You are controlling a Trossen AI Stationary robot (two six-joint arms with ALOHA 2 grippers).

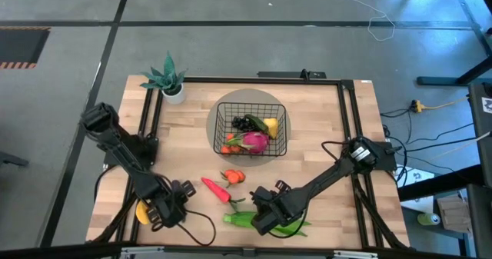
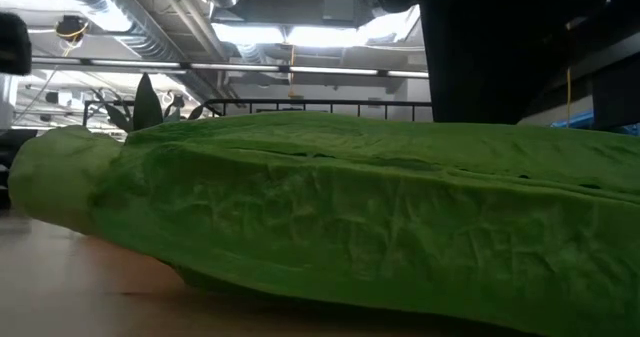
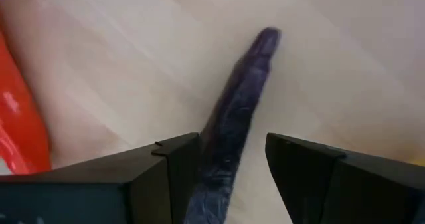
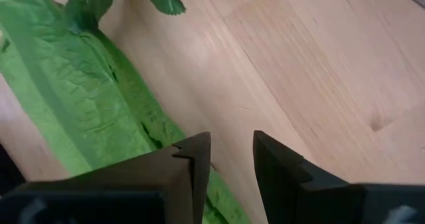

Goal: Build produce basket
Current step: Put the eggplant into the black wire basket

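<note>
High view: a square black wire basket [image 1: 250, 128] stood on a round grey mat [image 1: 223, 109] near the back middle of the wooden table [image 1: 338, 128]. Inside it lay a pink dragon fruit [image 1: 256, 141], dark grapes [image 1: 245, 123], a yellow fruit [image 1: 270, 126] and an orange piece [image 1: 228, 147]. A potted teal plant [image 1: 167, 80] stood at the table's back left corner, apart from the basket. In front of the basket, on bare wood, lay 3 orange tomatoes [image 1: 234, 177] and, just beside them, a red pepper [image 1: 215, 189]. A yellow fruit [image 1: 143, 212] lay at the front left edge.

Left gripper [image 1: 178, 205] sat low over the front left of the table. Its wrist view showed both fingers [image 3: 166, 177] spread apart, with a slim dark purple eggplant [image 3: 232, 117] lying on the wood between them; whether the fingers touched it could not be told. A red-orange item [image 3: 16, 127] lay to one side.

Right gripper [image 1: 257, 213] sat low at the front centre, over the long green leafy bundle [image 1: 265, 222]. Its wrist view showed 2 fingers [image 4: 189, 161] parted by a narrow gap with only bare wood between the tips, and the leafy bundle [image 4: 86, 104] lying just beside one finger, not gripped.

Low view: the green leafy bundle [image 2: 340, 217] filled nearly the whole picture, resting on the tabletop.
</note>
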